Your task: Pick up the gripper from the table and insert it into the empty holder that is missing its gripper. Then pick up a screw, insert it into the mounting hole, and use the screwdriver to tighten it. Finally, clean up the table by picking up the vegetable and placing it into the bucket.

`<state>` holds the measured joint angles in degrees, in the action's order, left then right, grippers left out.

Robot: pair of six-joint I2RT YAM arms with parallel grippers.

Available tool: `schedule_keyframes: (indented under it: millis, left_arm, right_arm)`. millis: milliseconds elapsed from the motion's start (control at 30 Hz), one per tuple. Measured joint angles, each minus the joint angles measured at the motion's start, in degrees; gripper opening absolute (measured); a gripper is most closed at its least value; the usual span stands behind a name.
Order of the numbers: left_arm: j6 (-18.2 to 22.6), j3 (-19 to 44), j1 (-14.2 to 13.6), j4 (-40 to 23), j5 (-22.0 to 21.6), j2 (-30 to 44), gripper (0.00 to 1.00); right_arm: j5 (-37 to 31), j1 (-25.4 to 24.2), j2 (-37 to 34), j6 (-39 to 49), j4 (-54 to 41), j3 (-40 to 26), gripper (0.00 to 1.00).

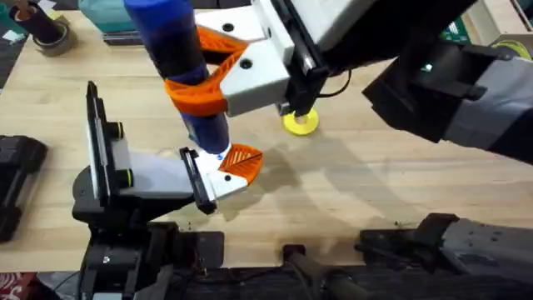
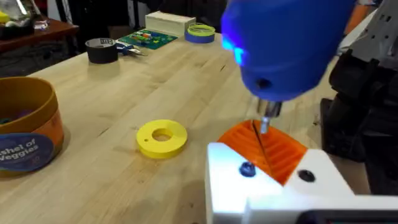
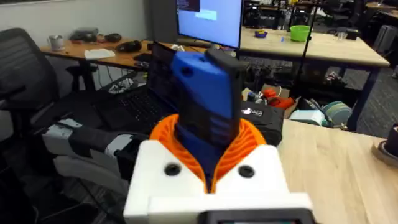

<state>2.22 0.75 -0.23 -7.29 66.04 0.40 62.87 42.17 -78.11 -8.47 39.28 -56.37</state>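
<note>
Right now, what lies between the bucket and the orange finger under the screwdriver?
The yellow ring lies on the table between the bucket and the orange finger, in the left wrist view.

Screwdriver [image 1: 179,50] above holder [image 1: 218,185]

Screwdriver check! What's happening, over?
Right pincer shut on screwdriver. Tip on orange gripper at left pincer. Yellow ring nearby, not blocking.

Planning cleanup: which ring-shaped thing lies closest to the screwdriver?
The yellow ring, lying beside the screwdriver; the black tape roll and the blue tape roll sit far back.
</note>
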Motion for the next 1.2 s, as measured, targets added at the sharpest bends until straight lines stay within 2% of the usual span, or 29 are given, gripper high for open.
schedule_keyframes:
  millis: [1200]
  left_arm:
    - [0.0,0.0,0.0,0.0,0.0,0.0,0.01]
  right_arm:
    - [0.0,0.0,-1.9,0.2,2.8,1.8,0.021]
